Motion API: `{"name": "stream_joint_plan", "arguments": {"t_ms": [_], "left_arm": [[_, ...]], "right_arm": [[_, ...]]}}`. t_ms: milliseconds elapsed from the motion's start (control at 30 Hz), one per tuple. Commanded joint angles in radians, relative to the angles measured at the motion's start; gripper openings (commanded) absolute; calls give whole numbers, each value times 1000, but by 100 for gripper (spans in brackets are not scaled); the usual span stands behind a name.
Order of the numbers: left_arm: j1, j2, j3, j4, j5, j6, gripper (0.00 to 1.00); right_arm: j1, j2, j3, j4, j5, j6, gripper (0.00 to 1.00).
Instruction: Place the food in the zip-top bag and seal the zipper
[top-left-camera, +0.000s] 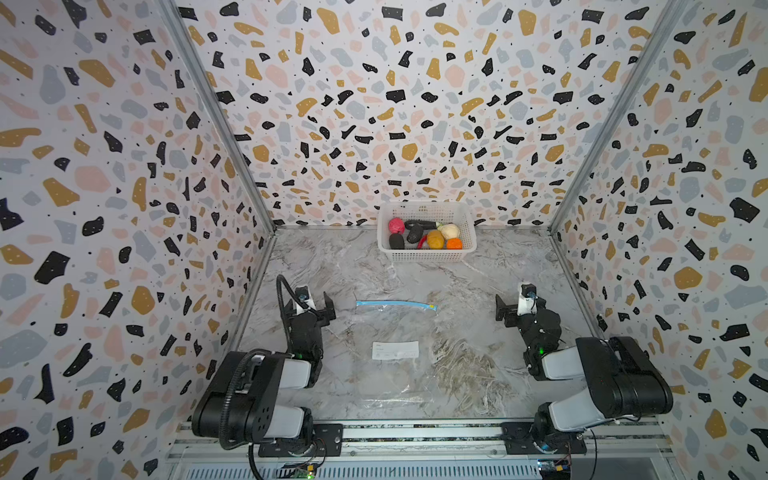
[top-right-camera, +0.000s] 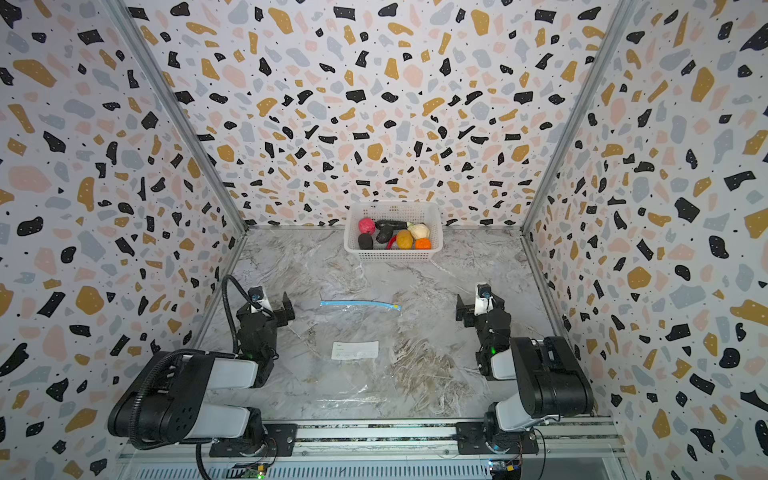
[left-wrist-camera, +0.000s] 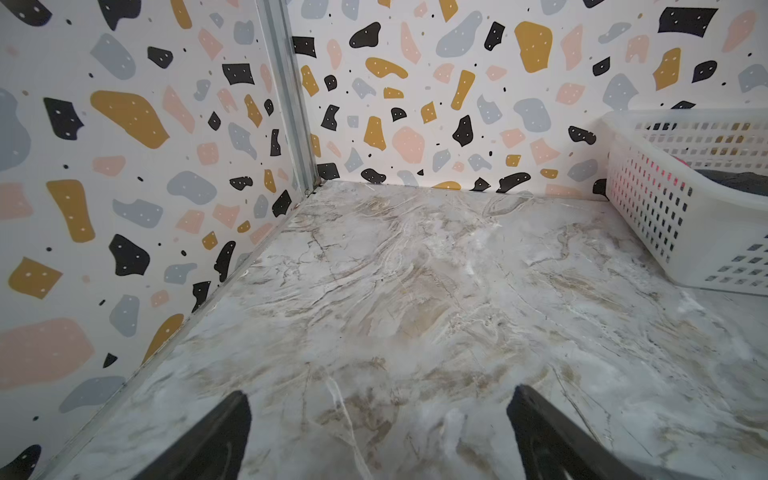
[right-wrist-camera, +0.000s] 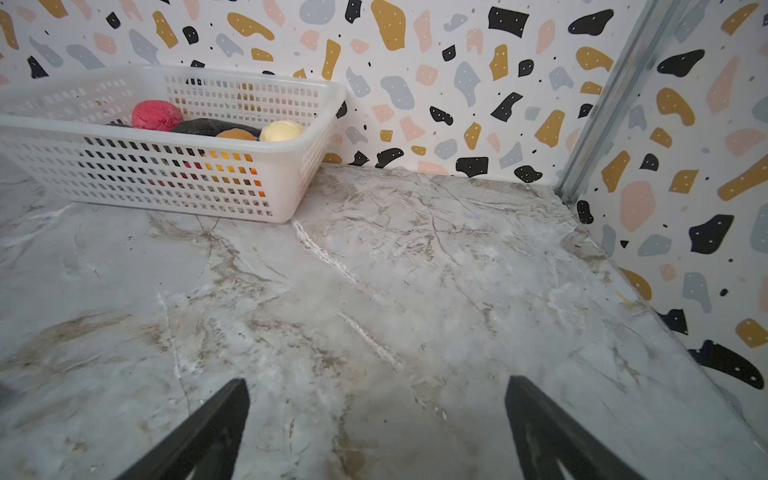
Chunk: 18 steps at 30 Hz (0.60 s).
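Crosswise runs the light-blue zipper strip (top-left-camera: 395, 304) of the clear crinkly zip-top bag (top-left-camera: 395, 376); white rectangular label (top-left-camera: 395, 350) illegible; left gripper (left-wrist-camera: 378, 401), right gripper (right-wrist-camera: 376, 386) gape empty.

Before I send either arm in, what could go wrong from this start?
1. The zip-top bag lies flat with no visible gap at the zipper; the left tool may drag the film rather than open it.
2. The food is crowded in the basket; one pick may jostle others or snag its wall.

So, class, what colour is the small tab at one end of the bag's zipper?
Yellow; the tab ends the light-blue zipper, clearest in a top view.
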Motion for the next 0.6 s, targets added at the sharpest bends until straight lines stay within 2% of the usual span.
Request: {"name": "stream_joint_plan", "arguments": {"t_ms": [0,567], "left_arm": [[6,-9,-7,50,2,11,100],[7,-10,-7,50,3,12,99]], "right_arm": [[0,-1,18,13,2,2,99],[-4,-3,14,20,-5,4,99]]}}
